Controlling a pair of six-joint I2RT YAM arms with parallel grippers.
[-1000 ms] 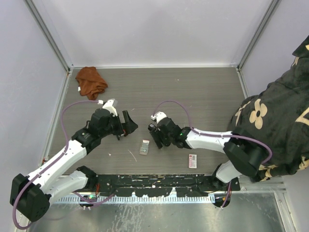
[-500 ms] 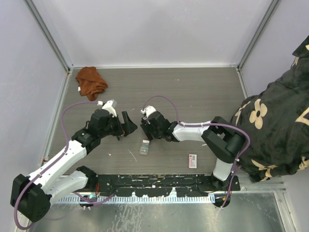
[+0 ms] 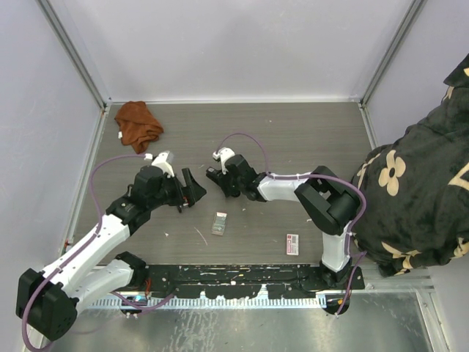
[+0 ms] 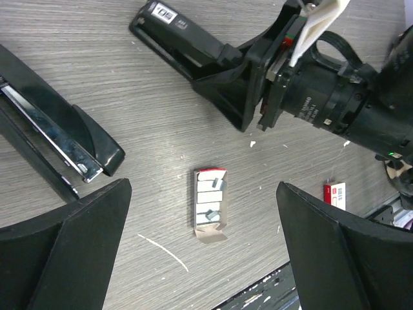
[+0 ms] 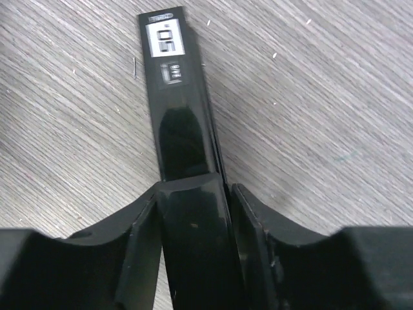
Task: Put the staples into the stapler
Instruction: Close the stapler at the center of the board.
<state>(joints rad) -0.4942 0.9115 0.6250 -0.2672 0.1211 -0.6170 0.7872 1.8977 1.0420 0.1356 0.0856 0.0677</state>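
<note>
The staples [image 4: 210, 205] lie as silvery strips in a small grey tray on the table, and show in the top view [image 3: 220, 223] too. Their red-and-white box [image 3: 292, 244] lies apart to the right, and also shows in the left wrist view [image 4: 334, 194]. My right gripper [image 5: 193, 194] is shut on a black stapler [image 5: 171, 84], holding it low over the table beyond the tray [image 3: 211, 175]. My left gripper [image 4: 206, 258] is open and empty, above and to the left of the tray. A second black stapler [image 4: 61, 142] lies opened, its metal channel showing, to the left of the tray.
A crumpled brown cloth [image 3: 138, 123] lies at the far left corner. A dark flowered cloth hangs at the right edge. A black rail [image 3: 234, 279] runs along the near edge, and grey walls enclose the table.
My right gripper has carried the black stapler left and away from me, from beside the tray to beyond it. My left arm has barely moved.
</note>
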